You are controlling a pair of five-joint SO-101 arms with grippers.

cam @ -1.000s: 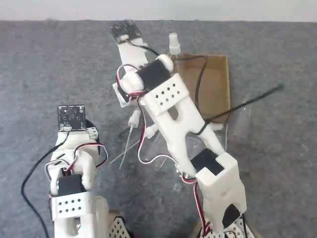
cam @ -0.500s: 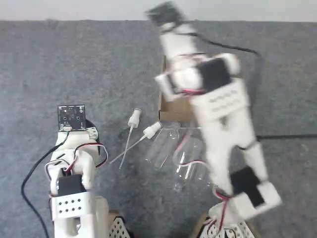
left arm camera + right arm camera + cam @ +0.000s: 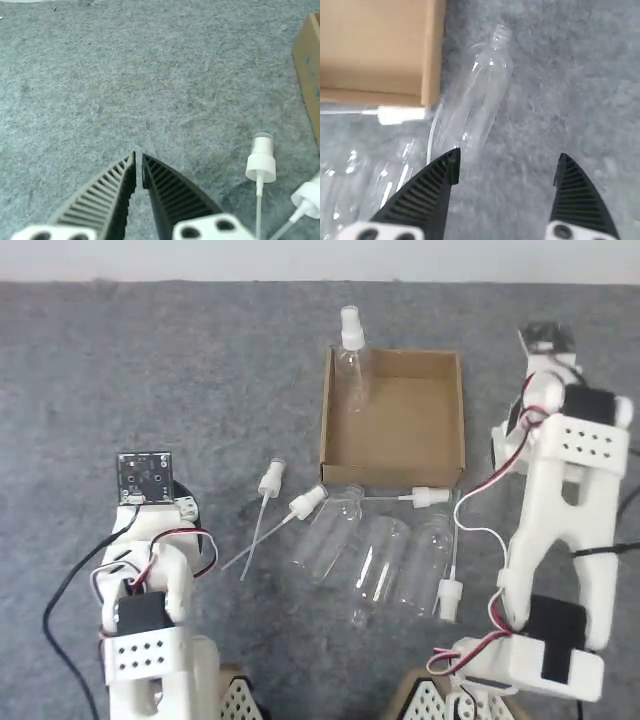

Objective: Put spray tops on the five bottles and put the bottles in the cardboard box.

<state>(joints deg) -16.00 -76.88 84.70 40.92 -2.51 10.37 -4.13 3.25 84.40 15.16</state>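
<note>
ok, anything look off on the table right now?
Nothing spilled or broken. One stray: an uncapped bottle lies alone beside the cardboard box, apart from the three bottles in front of it. The capped bottle is in the box's far corner.

Grey table (image 3: 150, 360) bears cardboard box (image 3: 390, 472), bottles (image 3: 375, 570), spray tops (image 3: 270, 480).
</note>
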